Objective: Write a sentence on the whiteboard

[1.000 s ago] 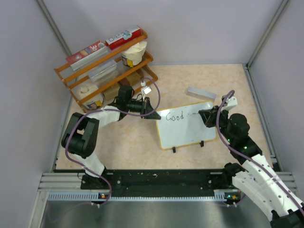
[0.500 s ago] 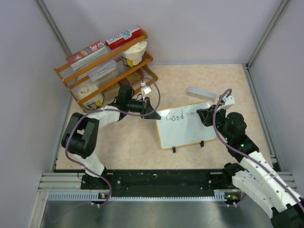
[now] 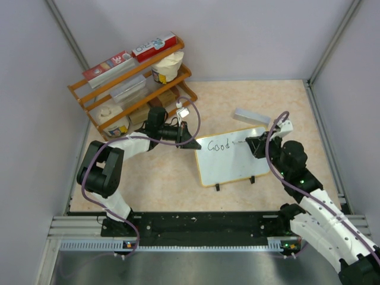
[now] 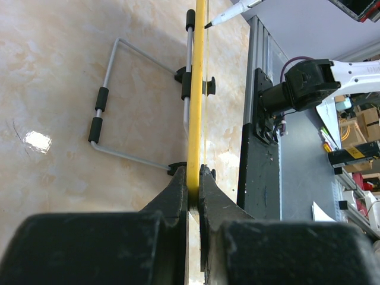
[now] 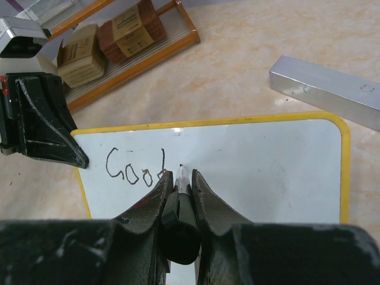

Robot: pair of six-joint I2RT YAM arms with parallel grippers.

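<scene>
The whiteboard (image 3: 234, 159), white with a thin tan frame and two black feet, stands tilted at mid-table. It also shows in the right wrist view (image 5: 261, 160) and edge-on in the left wrist view (image 4: 196, 89). My left gripper (image 3: 191, 141) is shut on its left edge; the jaws clamp the yellow frame (image 4: 193, 178). My right gripper (image 3: 252, 144) is shut on a white marker (image 5: 181, 208), its tip touching the board just right of the sentence (image 5: 135, 168), which reads "Good" (image 3: 218, 145).
A small grey rectangular block (image 3: 250, 115) lies behind the board, also in the right wrist view (image 5: 323, 89). An orange wire rack (image 3: 133, 83) with boxes and tubs stands at the back left. The board's wire stand (image 4: 113, 101) rests on the table.
My right gripper has shifted slightly left with the marker, toward the end of "Good". The left arm and the board have not moved.
</scene>
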